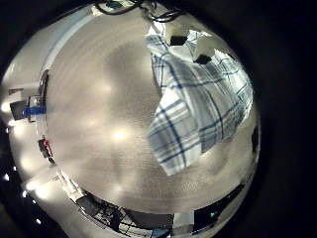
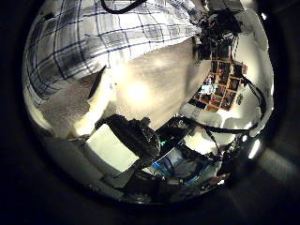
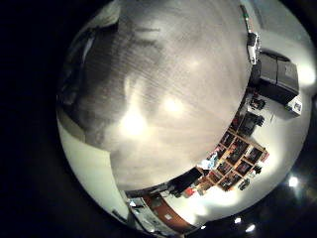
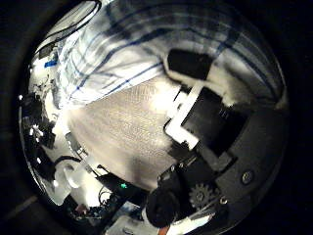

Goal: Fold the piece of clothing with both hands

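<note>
A checked piece of clothing (image 1: 198, 99) hangs from my right hand's fingers, seen fairly close in the left little finger side palm view. It also shows in the left thumb side palm view (image 2: 103, 37), beyond my left hand (image 2: 122, 141), whose fingers are relaxed and hold nothing. In the right thumb side palm view the clothing (image 4: 137, 49) is close. My right hand (image 4: 201, 108) reaches out straight, with a fingertip (image 4: 188, 63) over the cloth's edge. Its fingers grip the cloth.
The table's bare top (image 3: 168, 89) spreads beside the clothing. Shelves with small items (image 3: 233, 159) and dark equipment (image 3: 277, 79) stand beyond the table's edge. Small objects (image 1: 35, 104) lie off the table's side.
</note>
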`<state>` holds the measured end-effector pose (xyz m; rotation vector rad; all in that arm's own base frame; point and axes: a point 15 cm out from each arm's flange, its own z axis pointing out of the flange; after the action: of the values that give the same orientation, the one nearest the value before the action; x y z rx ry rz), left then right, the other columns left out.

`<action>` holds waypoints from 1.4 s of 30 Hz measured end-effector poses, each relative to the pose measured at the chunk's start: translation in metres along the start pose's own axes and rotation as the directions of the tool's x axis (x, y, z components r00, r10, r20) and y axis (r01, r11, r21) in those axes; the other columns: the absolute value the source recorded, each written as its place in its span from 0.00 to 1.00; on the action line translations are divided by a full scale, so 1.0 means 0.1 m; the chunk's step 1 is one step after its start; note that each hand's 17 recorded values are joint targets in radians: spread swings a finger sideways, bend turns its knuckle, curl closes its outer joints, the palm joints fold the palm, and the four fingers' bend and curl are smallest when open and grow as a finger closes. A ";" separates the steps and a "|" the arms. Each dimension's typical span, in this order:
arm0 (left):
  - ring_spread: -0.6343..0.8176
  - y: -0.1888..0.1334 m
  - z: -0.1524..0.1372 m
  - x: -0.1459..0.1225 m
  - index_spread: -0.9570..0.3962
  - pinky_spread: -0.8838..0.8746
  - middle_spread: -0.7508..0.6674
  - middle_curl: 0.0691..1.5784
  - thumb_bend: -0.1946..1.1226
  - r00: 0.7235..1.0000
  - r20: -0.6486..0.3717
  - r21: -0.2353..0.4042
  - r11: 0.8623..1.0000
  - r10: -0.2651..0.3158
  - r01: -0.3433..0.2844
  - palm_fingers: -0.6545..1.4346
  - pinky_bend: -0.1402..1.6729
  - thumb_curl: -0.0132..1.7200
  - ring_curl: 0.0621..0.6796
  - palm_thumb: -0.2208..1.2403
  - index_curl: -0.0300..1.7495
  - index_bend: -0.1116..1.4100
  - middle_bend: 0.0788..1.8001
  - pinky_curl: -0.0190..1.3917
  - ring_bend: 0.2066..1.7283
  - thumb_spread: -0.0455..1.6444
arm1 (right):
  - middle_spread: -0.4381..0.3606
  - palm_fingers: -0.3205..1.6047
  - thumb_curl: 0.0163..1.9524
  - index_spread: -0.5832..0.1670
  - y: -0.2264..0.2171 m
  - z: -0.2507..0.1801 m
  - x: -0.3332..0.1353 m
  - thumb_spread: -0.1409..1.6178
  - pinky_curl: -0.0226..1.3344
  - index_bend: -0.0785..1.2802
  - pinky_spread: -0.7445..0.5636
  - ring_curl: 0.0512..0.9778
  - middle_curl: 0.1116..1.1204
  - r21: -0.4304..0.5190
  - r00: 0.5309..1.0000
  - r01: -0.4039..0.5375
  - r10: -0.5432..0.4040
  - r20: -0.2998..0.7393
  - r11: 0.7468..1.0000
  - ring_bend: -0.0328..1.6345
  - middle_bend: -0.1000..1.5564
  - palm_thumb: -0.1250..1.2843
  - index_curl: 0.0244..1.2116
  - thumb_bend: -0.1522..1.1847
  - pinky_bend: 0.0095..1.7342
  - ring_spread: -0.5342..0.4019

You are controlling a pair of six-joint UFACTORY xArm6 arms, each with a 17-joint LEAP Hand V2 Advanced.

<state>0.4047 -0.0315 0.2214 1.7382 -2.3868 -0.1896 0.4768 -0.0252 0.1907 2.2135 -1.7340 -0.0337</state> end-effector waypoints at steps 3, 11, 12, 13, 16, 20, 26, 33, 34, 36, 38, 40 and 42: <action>0.55 0.03 0.03 -0.01 0.68 0.63 0.62 0.19 0.14 1.000 -0.003 -0.006 1.000 -0.001 0.001 0.44 0.23 0.21 0.28 0.56 0.28 0.20 0.06 0.32 0.29 0.75 | 0.28 0.77 0.28 0.31 0.10 -0.02 0.07 0.70 0.44 0.78 0.32 0.62 0.71 -0.018 1.000 -0.008 0.008 -0.009 1.000 0.81 0.76 0.82 0.69 0.15 0.73 0.31; 0.55 0.07 0.10 0.02 0.67 0.63 0.62 0.19 0.14 1.000 -0.011 -0.021 1.000 0.005 -0.005 0.44 0.23 0.21 0.27 0.55 0.28 0.20 0.06 0.32 0.29 0.75 | 0.30 0.74 0.32 0.36 0.36 -0.19 0.33 0.69 0.47 0.82 0.36 0.66 0.75 -0.022 0.999 -0.046 0.046 -0.024 0.999 0.83 0.80 0.84 0.74 0.13 0.76 0.33; 0.55 0.08 0.11 0.03 0.67 0.63 0.62 0.19 0.14 1.000 -0.013 -0.022 1.000 0.005 -0.006 0.44 0.23 0.21 0.27 0.55 0.28 0.20 0.06 0.32 0.29 0.75 | 0.31 0.74 0.32 0.36 0.41 -0.22 0.37 0.69 0.47 0.82 0.36 0.66 0.75 -0.019 0.998 -0.056 0.056 -0.023 0.998 0.83 0.80 0.84 0.74 0.13 0.76 0.33; 0.55 0.09 0.13 0.04 0.67 0.63 0.62 0.19 0.13 1.000 -0.016 -0.026 1.000 0.007 -0.007 0.44 0.22 0.21 0.27 0.55 0.28 0.20 0.06 0.32 0.28 0.75 | 0.31 0.74 0.33 0.37 0.46 -0.22 0.41 0.70 0.48 0.82 0.36 0.67 0.76 -0.018 0.998 -0.066 0.065 -0.021 0.998 0.83 0.80 0.84 0.74 0.13 0.76 0.33; 0.56 0.12 0.25 0.09 0.68 0.63 0.62 0.18 0.14 0.999 -0.036 -0.039 0.999 0.005 -0.007 0.44 0.22 0.21 0.27 0.54 0.28 0.20 0.06 0.32 0.28 0.75 | 0.31 0.74 0.34 0.38 0.58 -0.25 0.57 0.70 0.48 0.83 0.36 0.68 0.76 -0.009 0.995 -0.092 0.092 -0.028 0.996 0.83 0.80 0.84 0.75 0.12 0.76 0.33; 0.56 0.10 0.38 0.12 0.68 0.63 0.62 0.18 0.14 0.999 -0.053 -0.039 0.999 0.002 -0.005 0.44 0.22 0.21 0.27 0.54 0.28 0.20 0.06 0.31 0.28 0.76 | 0.32 0.73 0.35 0.38 0.64 -0.41 0.68 0.70 0.49 0.83 0.37 0.68 0.77 0.032 0.992 -0.117 0.118 -0.032 0.993 0.83 0.80 0.83 0.76 0.11 0.76 0.33; 0.56 0.12 0.42 0.13 0.68 0.63 0.62 0.18 0.14 0.998 -0.065 -0.043 0.999 0.003 -0.006 0.44 0.22 0.21 0.27 0.53 0.28 0.20 0.06 0.31 0.28 0.75 | 0.32 0.72 0.36 0.39 0.66 -0.83 0.66 0.71 0.50 0.82 0.36 0.70 0.78 0.170 0.991 -0.120 0.130 -0.045 0.978 0.84 0.80 0.82 0.77 0.11 0.75 0.33; 0.56 0.16 0.34 0.07 0.68 0.63 0.62 0.18 0.14 0.997 -0.076 -0.023 1.000 0.000 -0.002 0.44 0.22 0.21 0.27 0.53 0.28 0.20 0.06 0.31 0.28 0.76 | 0.32 0.72 0.37 0.39 0.62 -1.38 0.15 0.72 0.50 0.80 0.35 0.70 0.79 0.308 0.995 -0.016 0.045 -0.086 0.951 0.83 0.79 0.80 0.79 0.11 0.74 0.33; 0.56 0.17 0.34 0.07 0.68 0.63 0.62 0.18 0.14 0.997 -0.077 -0.024 1.000 -0.001 -0.001 0.44 0.22 0.21 0.27 0.53 0.28 0.20 0.06 0.31 0.28 0.76 | 0.32 0.72 0.37 0.39 0.60 -1.43 0.04 0.72 0.50 0.80 0.35 0.71 0.79 0.319 0.995 0.006 0.025 -0.094 0.948 0.83 0.79 0.80 0.79 0.11 0.74 0.33; 0.55 0.19 0.32 0.05 0.68 0.63 0.62 0.18 0.14 0.997 -0.082 -0.021 1.000 -0.003 0.002 0.44 0.22 0.21 0.26 0.53 0.28 0.20 0.06 0.31 0.28 0.76 | 0.32 0.72 0.37 0.39 0.57 -1.53 -0.20 0.72 0.50 0.79 0.35 0.71 0.79 0.337 0.993 0.058 -0.021 -0.113 0.940 0.83 0.79 0.79 0.79 0.11 0.74 0.32; 0.55 0.20 0.27 0.05 0.68 0.63 0.62 0.18 0.14 0.996 -0.089 -0.012 1.000 -0.002 0.001 0.44 0.22 0.21 0.26 0.53 0.28 0.20 0.06 0.31 0.28 0.76 | 0.32 0.72 0.37 0.39 0.54 -1.63 -0.47 0.72 0.51 0.79 0.35 0.71 0.80 0.352 0.988 0.117 -0.074 -0.134 0.929 0.83 0.78 0.79 0.80 0.11 0.74 0.32; 0.55 0.24 0.21 0.02 0.67 0.63 0.62 0.18 0.14 0.995 -0.097 -0.003 1.000 -0.004 0.003 0.44 0.22 0.21 0.26 0.53 0.28 0.20 0.06 0.31 0.28 0.76 | 0.32 0.72 0.37 0.39 0.52 -1.71 -0.78 0.72 0.51 0.79 0.35 0.71 0.80 0.363 0.979 0.180 -0.129 -0.160 0.914 0.83 0.78 0.79 0.80 0.11 0.74 0.33; 0.55 0.30 0.10 -0.05 0.67 0.63 0.62 0.18 0.14 0.994 -0.108 0.018 1.000 -0.013 0.015 0.44 0.22 0.21 0.27 0.53 0.28 0.20 0.06 0.31 0.28 0.76 | 0.32 0.72 0.37 0.39 0.51 -1.78 -1.10 0.72 0.51 0.78 0.35 0.71 0.81 0.371 0.964 0.244 -0.183 -0.193 0.896 0.83 0.77 0.78 0.80 0.11 0.74 0.33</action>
<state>0.3762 -0.0180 0.2180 1.7279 -2.3077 -0.0728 0.4390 0.1116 0.3532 2.6021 -1.5072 0.4613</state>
